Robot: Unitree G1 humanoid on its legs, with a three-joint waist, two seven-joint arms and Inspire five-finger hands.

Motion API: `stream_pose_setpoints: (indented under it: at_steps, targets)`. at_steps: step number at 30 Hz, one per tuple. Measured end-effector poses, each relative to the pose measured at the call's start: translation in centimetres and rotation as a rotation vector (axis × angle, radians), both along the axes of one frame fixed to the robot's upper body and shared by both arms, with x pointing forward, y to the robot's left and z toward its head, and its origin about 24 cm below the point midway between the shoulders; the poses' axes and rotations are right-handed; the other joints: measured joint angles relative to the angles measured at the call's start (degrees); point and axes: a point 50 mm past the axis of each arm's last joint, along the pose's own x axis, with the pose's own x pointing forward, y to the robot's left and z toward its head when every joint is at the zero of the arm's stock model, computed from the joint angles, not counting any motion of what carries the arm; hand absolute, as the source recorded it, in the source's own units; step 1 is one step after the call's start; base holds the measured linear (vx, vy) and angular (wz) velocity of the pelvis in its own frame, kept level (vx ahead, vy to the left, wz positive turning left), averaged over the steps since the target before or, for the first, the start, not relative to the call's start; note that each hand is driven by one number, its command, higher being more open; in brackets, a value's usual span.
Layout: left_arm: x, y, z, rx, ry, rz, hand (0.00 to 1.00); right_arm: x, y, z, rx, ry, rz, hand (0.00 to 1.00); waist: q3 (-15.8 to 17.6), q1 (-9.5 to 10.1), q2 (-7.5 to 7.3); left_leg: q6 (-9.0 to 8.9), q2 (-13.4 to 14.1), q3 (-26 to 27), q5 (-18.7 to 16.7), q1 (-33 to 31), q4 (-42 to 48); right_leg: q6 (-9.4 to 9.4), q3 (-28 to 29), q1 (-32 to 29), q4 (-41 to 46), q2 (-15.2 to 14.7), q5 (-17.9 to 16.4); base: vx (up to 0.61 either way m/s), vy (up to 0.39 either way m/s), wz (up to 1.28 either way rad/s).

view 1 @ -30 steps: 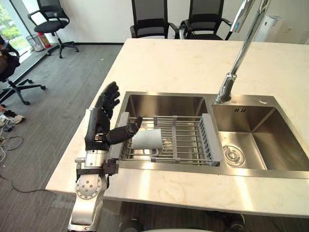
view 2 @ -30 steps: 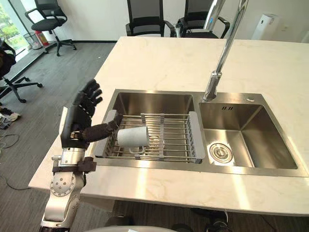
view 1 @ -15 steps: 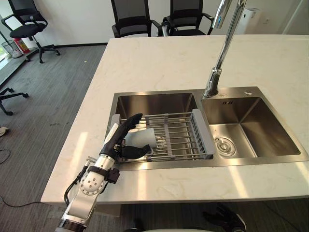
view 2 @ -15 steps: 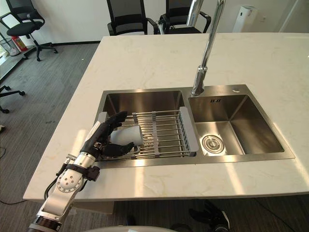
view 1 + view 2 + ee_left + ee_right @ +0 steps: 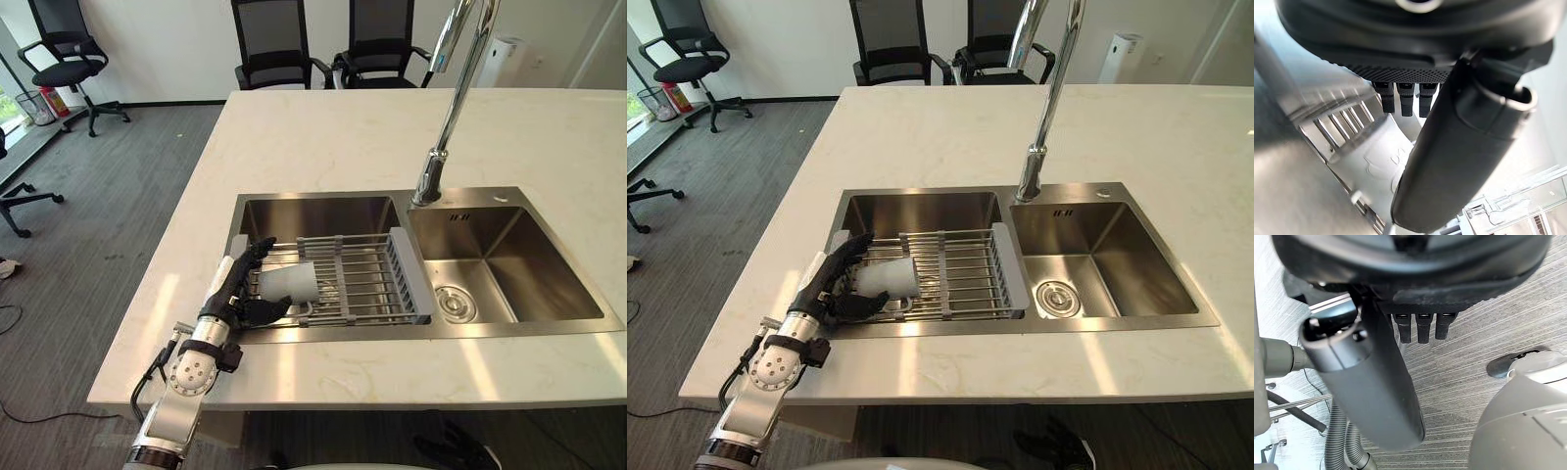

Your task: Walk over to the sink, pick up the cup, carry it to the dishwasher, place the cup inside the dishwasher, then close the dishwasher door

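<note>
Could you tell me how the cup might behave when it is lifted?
The cup lies on its side on the rack, so it may roll. It looks smooth and probably light, so the left hand could slip.

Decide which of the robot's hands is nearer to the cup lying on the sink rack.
Left. The left hand brackets the cup on the rack, fingers on its far side and thumb on its near side. The right hand hangs over the floor, away from the sink.

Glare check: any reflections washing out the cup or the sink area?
Left eye view: bright streaks of glare along the countertop front edge; the cup is evenly lit, not washed out, next to the left hand. Right eye view: same streaks, and the steel sink shows only soft reflections.
</note>
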Motion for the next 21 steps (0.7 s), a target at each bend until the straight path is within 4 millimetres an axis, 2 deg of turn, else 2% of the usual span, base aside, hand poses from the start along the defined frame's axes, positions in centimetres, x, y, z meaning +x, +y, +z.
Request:
stream_pose_setpoints:
  at_steps: [6,11,13,14,17,18,21]
  targets:
    - [0.4,0.1,0.1,0.135,-0.008,-0.029,0.90,0.1,0.0,0.0,0.003,-0.003,0.003,0.90,0.08,-0.23,-0.12,0.00,0.01,-0.12,0.00,-0.01,0.00,0.00,-0.16,0.07,-0.07,0.00,0.00,0.00,0.000,0.00]
    - [1.0,0.2,0.4,0.318,-0.013,-0.104,0.90,0.1,0.0,0.0,0.004,-0.003,0.006,0.90,0.12,-0.41,-0.17,-0.02,0.01,-0.12,-0.01,-0.05,0.00,0.00,-0.17,0.06,-0.15,-0.01,0.00,0.00,0.000,0.00]
    - [1.2,0.4,0.8,0.384,-0.026,-0.128,0.90,0.1,0.1,0.0,0.004,-0.006,0.009,0.90,0.17,-0.74,-0.24,-0.05,0.01,-0.12,-0.04,-0.08,0.00,0.00,-0.16,0.05,-0.19,-0.01,0.00,-0.01,-0.023,-0.01]
    - [1.8,-0.1,1.6,0.522,-0.068,-0.227,0.90,0.2,0.1,0.1,-0.003,-0.004,0.030,0.90,0.23,-1.68,-0.16,-0.15,0.01,0.00,-0.14,-0.11,0.01,0.00,-0.03,0.00,-0.30,0.00,0.00,-0.03,-0.050,-0.03]
    - [1.9,-0.5,1.7,0.536,-0.076,-0.250,0.90,0.2,-0.1,0.1,-0.006,-0.005,0.032,0.90,0.31,-2.03,-0.04,-0.18,0.01,0.12,-0.21,-0.11,0.01,0.00,0.08,-0.03,-0.42,0.00,0.00,-0.01,-0.016,-0.01]
    - [2.0,-0.5,1.6,0.538,-0.072,-0.254,0.30,0.2,-0.1,0.1,-0.008,-0.004,0.033,0.90,0.34,-2.36,0.00,-0.20,0.02,0.15,-0.25,-0.11,0.01,0.00,0.11,-0.03,-0.47,0.00,0.00,0.00,0.000,0.00]
    - [2.5,-0.8,1.1,0.572,-0.049,-0.291,0.30,0.3,-0.1,0.1,-0.010,-0.002,0.051,0.90,0.37,-2.67,0.04,-0.23,0.04,0.19,-0.31,-0.22,0.01,0.00,0.13,-0.11,-0.54,0.02,0.00,0.00,0.000,0.00]
